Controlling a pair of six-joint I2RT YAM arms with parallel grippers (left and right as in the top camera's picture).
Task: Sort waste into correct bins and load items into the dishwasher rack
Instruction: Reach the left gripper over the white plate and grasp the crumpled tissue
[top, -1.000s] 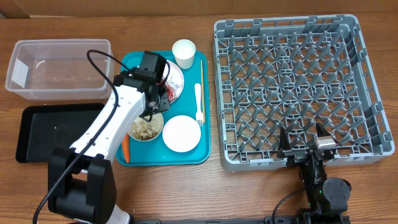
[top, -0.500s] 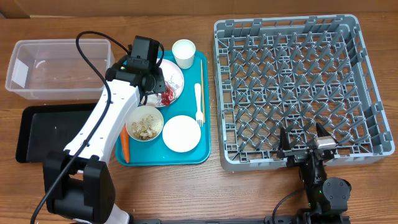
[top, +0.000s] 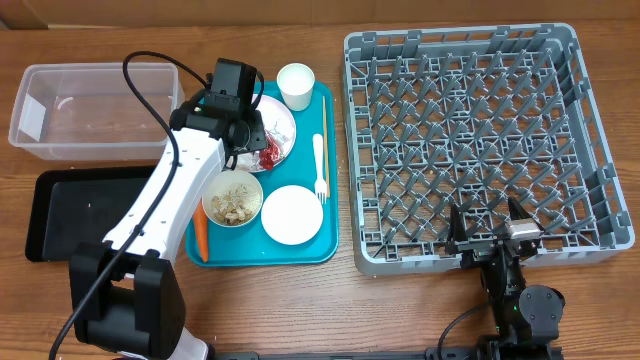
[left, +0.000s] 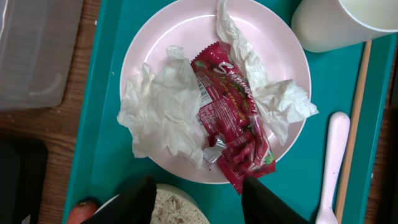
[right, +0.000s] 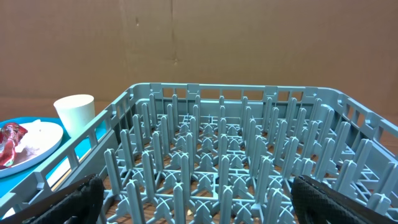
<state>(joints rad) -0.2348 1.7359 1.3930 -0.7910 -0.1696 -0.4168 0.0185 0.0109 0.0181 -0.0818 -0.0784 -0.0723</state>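
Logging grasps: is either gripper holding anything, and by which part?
Nothing is held. The left gripper hangs open above the shiny red wrapper on the round pale-pink plate; the right gripper stands open and empty before the grey plastic rack.

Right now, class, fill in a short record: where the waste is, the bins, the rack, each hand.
waste: red wrapper and napkin on the pink plate; food scraps in a bowl; carrot beside it, all on the teal tray
bins: clear tub and black tray, no waste visible
rack: nothing loaded
left hand: open, above the wrapper
right hand: open, at the rack's near edge
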